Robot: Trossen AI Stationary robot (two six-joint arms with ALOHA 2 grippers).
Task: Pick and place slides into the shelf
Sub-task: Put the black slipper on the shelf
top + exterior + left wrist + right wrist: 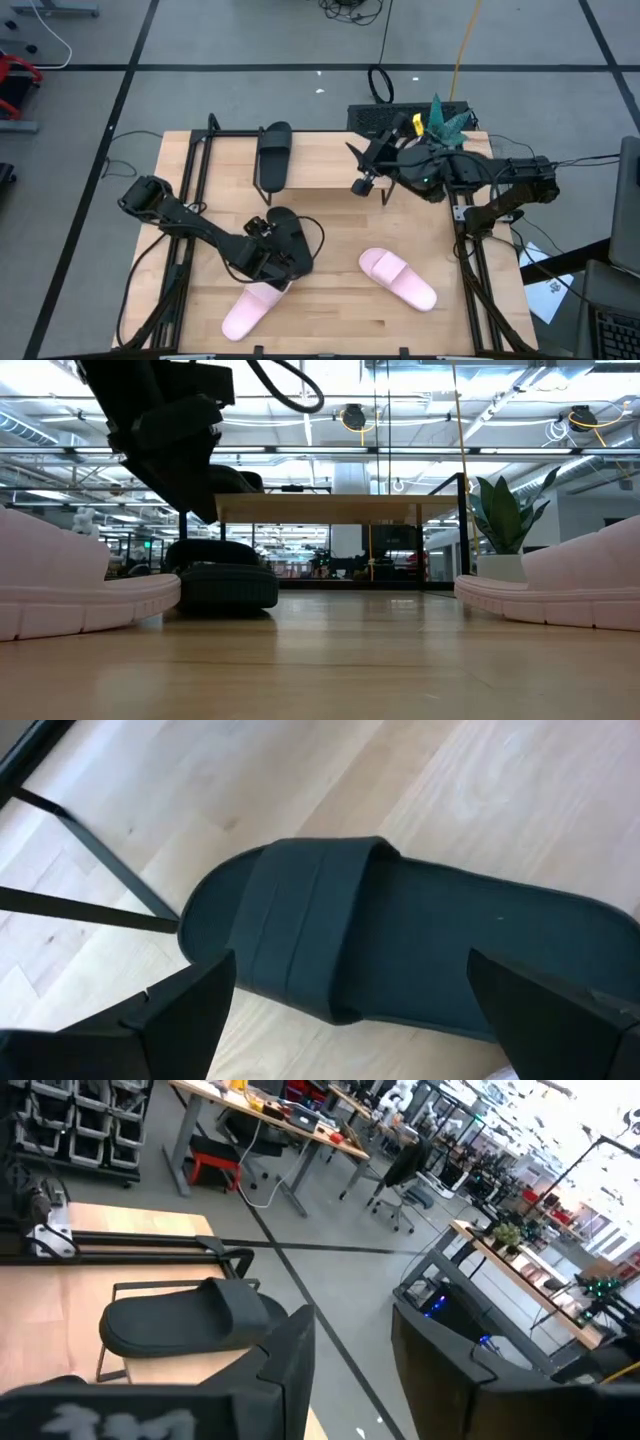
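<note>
Black slide lies flat between the left gripper's wide jaws, ready for grasping. Right gripper hovers over the shelf, jaws parted, empty.

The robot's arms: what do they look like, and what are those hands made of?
Both arms are dark, jointed and slim, with thin black cables trailing off. The left gripper ends in two flat, wedge-shaped black fingers. The right gripper is equally black, beside a small yellow tag.
</note>
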